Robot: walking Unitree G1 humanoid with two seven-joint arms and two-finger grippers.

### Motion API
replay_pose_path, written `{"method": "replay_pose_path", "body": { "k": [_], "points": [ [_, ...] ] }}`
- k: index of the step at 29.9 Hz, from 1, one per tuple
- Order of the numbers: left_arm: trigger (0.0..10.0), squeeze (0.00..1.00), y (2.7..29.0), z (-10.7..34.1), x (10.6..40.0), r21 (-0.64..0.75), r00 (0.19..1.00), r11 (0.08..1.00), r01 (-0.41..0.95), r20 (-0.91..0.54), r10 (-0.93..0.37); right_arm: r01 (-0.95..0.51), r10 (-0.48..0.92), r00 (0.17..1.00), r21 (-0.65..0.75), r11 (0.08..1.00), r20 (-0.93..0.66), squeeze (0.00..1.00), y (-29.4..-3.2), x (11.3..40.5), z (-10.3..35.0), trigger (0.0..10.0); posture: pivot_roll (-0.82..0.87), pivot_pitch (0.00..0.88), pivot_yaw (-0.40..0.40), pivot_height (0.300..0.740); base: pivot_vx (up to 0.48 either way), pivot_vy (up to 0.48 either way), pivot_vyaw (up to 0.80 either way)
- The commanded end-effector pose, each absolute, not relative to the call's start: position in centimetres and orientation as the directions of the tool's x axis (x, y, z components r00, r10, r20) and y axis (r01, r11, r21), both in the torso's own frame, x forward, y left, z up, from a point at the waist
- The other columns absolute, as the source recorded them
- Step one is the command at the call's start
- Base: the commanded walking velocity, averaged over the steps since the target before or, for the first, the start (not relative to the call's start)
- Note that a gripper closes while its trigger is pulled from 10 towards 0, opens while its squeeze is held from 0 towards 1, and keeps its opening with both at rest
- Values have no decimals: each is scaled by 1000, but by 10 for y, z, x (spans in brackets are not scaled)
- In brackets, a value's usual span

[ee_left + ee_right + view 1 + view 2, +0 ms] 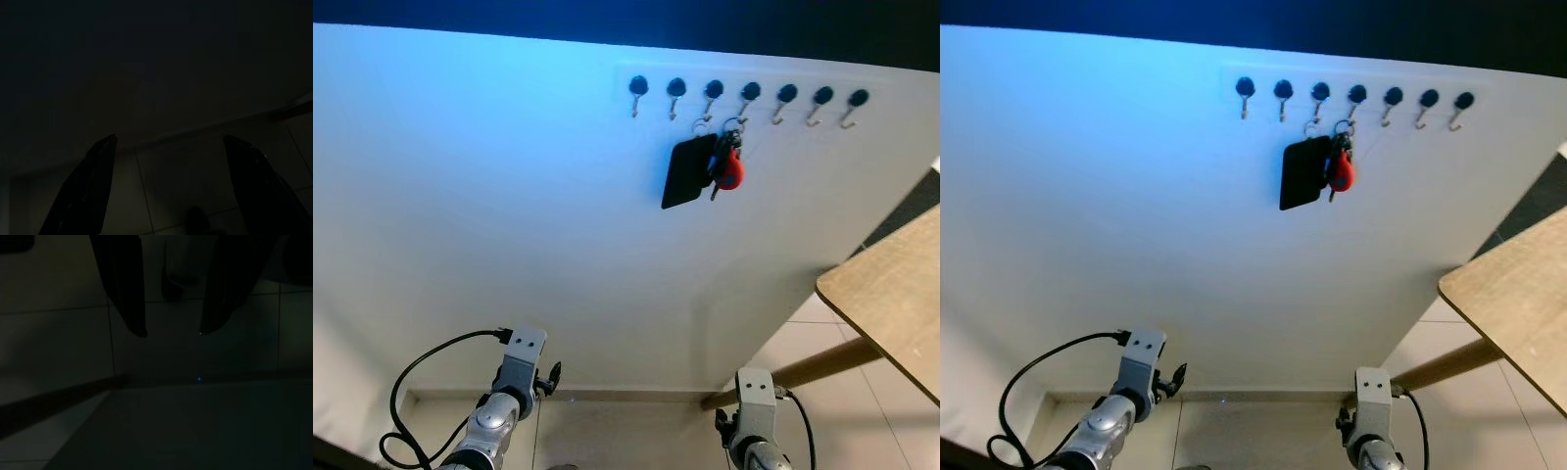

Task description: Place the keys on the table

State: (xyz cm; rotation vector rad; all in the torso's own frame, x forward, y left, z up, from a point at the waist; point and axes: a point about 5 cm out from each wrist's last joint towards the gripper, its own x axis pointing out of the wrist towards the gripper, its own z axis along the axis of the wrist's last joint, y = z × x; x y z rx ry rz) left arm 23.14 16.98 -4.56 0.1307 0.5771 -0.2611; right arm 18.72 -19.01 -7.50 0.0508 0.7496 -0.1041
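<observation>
A bunch of keys with a red fob and a black card-like tag hangs from hooks on a row of round black wall hooks high on the white wall. The wooden table juts in at the right. Both arms hang low at the bottom of the head views, far below the keys. In the dark left wrist view my left gripper stands open over tiled floor. The right wrist view shows my right gripper open, pointing at floor tiles and the wall's base.
The white wall fills most of the view. A slanted wooden table leg runs down to the tiled floor near my right arm. A black cable loops off my left wrist.
</observation>
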Motion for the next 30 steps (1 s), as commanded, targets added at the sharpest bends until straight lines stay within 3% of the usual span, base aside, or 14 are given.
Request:
{"method": "replay_pose_path", "body": {
  "k": [1, 15, 21, 22, 26, 30],
  "points": [
    [10000, 0, 167, -46, 231, 51, 804, 953, 300, -551, -223, 132, -94, 722, 4, 991, -686, 0, -195, 184, -76, 10000, 52, 23, -31, 740, 0, -450, 0],
    [10000, 0, 172, -46, 231, 53, 812, 965, 256, -553, -185, 128, -93, 729, 2, 992, -678, 0, -195, 186, -75, 10000, 51, 19, -31, 740, 0, 0, 0],
    [10000, 0, 173, -44, 233, 73, 819, 961, 266, -542, -186, 55, -55, 796, -18, 998, -603, 0, -192, 202, -64, 10000, 52, 22, -31, 740, 0, 0, 0],
    [10000, 0, 173, -43, 234, 77, 821, 959, 272, -538, -190, 41, -46, 815, -21, 999, -578, 0, -192, 206, -60, 10000, 52, 22, -31, 740, 0, 0, 0],
    [10000, 0, 170, -23, 247, 60, 867, 934, 351, -398, -300, -99, 71, 968, -106, 989, -239, 0, -184, 242, -13, 10000, 45, 30, -26, 740, 0, 0, 0],
    [10000, 0, 167, -10, 250, 24, 879, 914, 406, -284, -383, -122, 113, 991, -125, 985, -77, 0, -180, 251, 10, 10000, 42, 31, -26, 740, 0, 0, 0]
  ]
}}
